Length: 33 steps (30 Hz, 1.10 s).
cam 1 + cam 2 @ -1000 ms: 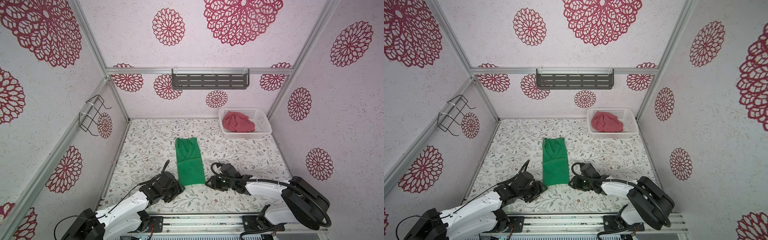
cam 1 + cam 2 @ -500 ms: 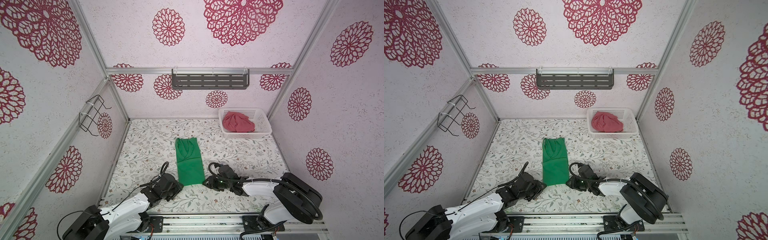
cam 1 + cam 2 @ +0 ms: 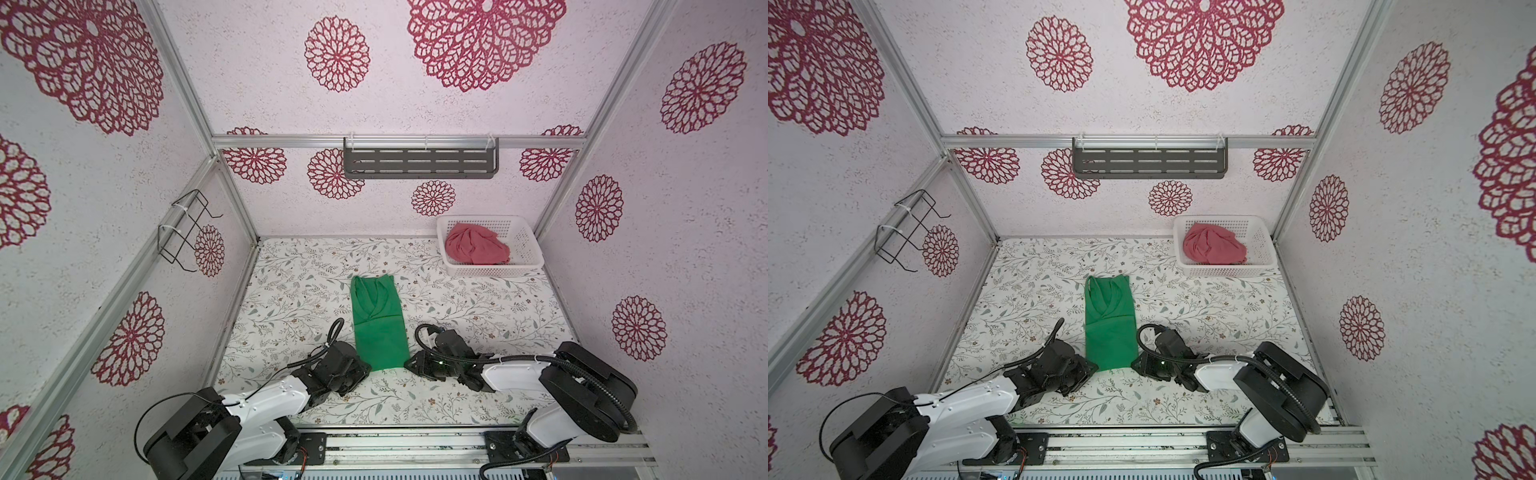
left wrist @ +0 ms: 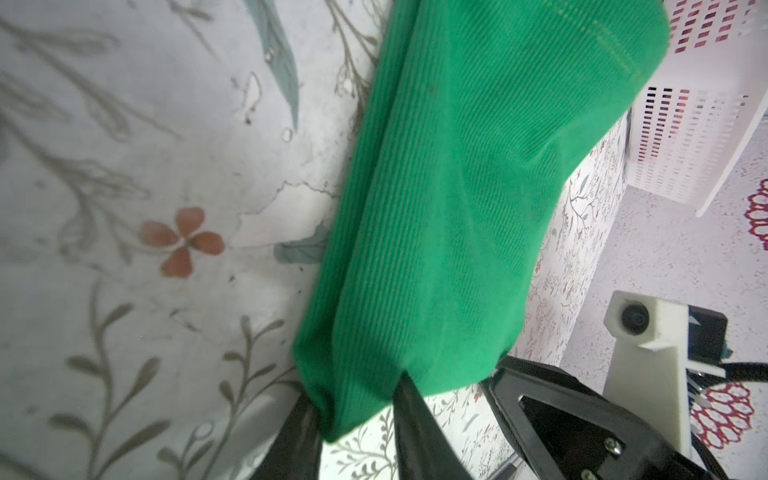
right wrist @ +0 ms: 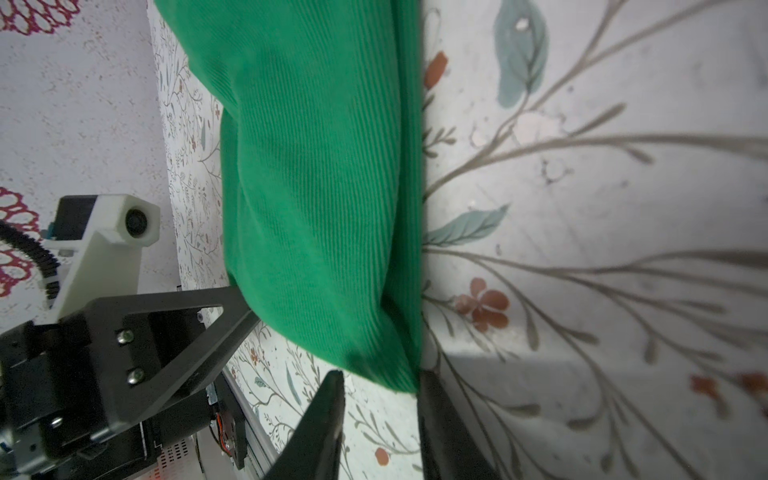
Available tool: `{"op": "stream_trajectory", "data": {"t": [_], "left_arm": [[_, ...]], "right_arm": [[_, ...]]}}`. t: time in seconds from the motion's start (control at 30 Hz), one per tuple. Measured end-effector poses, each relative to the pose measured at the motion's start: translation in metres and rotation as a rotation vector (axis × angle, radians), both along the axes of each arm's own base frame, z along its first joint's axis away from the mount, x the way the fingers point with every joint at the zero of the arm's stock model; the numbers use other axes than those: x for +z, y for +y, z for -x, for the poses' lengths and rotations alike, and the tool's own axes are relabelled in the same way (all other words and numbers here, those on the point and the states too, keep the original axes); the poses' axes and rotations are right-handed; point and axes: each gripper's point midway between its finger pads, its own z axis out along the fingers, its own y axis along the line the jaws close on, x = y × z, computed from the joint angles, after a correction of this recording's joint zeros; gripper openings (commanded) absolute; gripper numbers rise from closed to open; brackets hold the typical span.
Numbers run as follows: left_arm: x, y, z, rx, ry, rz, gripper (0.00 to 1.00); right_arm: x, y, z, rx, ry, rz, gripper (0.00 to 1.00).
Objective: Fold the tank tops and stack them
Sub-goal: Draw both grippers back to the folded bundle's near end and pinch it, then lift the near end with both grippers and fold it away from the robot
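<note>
Two tank tops show: the pinkish red tank top [image 3: 476, 249] sits crumpled inside the white basket [image 3: 494, 271], and the green tank top [image 3: 378, 324] lies folded in a long strip on the desk [image 3: 478, 309], well apart from the basket. At the strip's end farthest from the basket, the left pincer [image 4: 357, 399] and the right pincer [image 5: 380, 378] each stand partly open astride one corner, cloth between the fingers, neither clamped.

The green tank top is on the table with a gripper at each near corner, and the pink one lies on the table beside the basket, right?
Not quite. The pink tank top sits bunched up inside the white basket, not beside it; both top views show this. The rest holds.
</note>
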Motion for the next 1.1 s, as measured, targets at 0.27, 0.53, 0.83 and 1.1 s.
{"op": "stream_trajectory", "data": {"t": [0.27,0.53,0.83,1.1], "left_arm": [[-0.001,0.011,0.005,0.017,0.004,-0.026,0.27],[-0.006,0.012,0.002,0.010,0.005,-0.048,0.12],[-0.006,0.011,0.001,-0.018,0.008,-0.077,0.00],[-0.002,0.017,0.013,-0.046,0.029,-0.116,0.00]], "right_arm": [[-0.001,0.002,-0.001,-0.002,-0.002,-0.005,0.30],[-0.003,0.001,-0.001,-0.004,0.002,0.002,0.20],[-0.008,-0.003,-0.001,-0.013,0.012,0.031,0.00],[-0.004,-0.006,0.012,0.021,0.008,0.083,0.00]]}}
